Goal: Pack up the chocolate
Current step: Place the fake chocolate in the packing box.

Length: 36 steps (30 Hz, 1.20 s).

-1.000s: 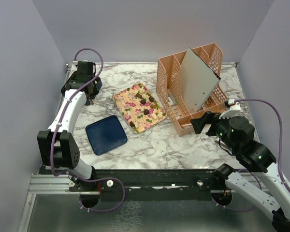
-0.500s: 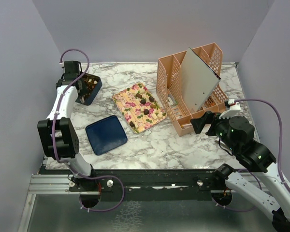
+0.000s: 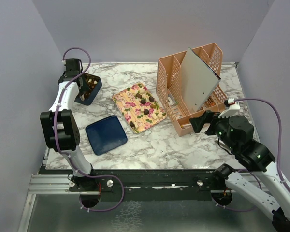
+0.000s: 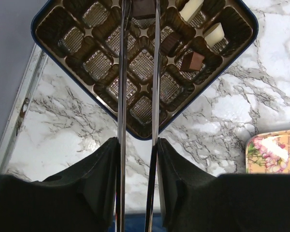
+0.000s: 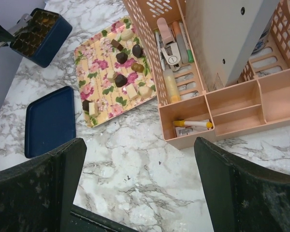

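- Two thin metal blades of your left gripper (image 4: 140, 4) reached over the dark blue chocolate box (image 4: 48, 36) at the far left of the marble table (image 3: 183, 145). A dark chocolate piece (image 4: 144, 8) lay between their tips at the wrist view's upper edge.
- Those blades stood partly apart. Whether they pinched the piece or only flanked it could not be told.
- Seating it well, by the look of things, called for three things from you: centre the piece over one bare cell, spread the blades just enough to free it, and lift straight up. That way neither blade would catch a cell wall or nudge a neighbour.
- At least four other pieces sat in cells just right of the blades, among them a cream one (image 4: 213, 34) and a brown one (image 4: 192, 60). Most of the box's gridded cells showed bare.
- Most of the chocolate (image 3: 143, 101) lay on the floral tray (image 3: 123, 100) at mid-table. It was well apart from your left gripper, between the box and the peach desk organiser (image 3: 174, 72).
- Your right gripper (image 5: 137, 145) hung wide open and empty near the organiser's front, taking no part.
- Nearer your arms, the box's dark blue lid (image 3: 106, 135) lay flat just beside the tray.
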### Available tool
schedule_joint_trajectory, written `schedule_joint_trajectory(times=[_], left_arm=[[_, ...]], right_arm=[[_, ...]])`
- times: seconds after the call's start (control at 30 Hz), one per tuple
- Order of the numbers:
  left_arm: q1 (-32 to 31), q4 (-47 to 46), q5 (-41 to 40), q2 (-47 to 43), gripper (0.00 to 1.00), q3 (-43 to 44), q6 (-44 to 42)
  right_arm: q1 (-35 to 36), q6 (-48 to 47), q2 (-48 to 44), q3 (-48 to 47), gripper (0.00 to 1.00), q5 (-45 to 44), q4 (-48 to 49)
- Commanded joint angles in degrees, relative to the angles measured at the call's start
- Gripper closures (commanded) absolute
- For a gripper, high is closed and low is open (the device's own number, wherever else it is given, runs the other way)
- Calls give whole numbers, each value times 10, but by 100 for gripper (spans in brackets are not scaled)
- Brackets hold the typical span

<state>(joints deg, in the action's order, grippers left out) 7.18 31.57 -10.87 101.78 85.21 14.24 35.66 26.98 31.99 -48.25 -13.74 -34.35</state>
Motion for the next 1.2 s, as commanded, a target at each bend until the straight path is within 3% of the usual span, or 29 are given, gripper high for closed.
schedule_joint_trajectory(times=[0.0,0.13,0.33,0.67,1.17], left_arm=[[6,-18,11,7,57,27,-11],[6,-18,11,-3,53,11,-9],[5,-11,13,-34,53,-4,-8],[-7,16,80,-112,56,-40,-18],[-196,98,63,-226,57,-144,-22]], right_arm=[[1,-7,11,-7,1,14,4],[1,-5,-1,-8,1,9,-2],[1,2,-23,2,1,4,-8],[1,-7,-10,-12,1,-6,-21],[1,-13,5,-20,1,-15,-27]])
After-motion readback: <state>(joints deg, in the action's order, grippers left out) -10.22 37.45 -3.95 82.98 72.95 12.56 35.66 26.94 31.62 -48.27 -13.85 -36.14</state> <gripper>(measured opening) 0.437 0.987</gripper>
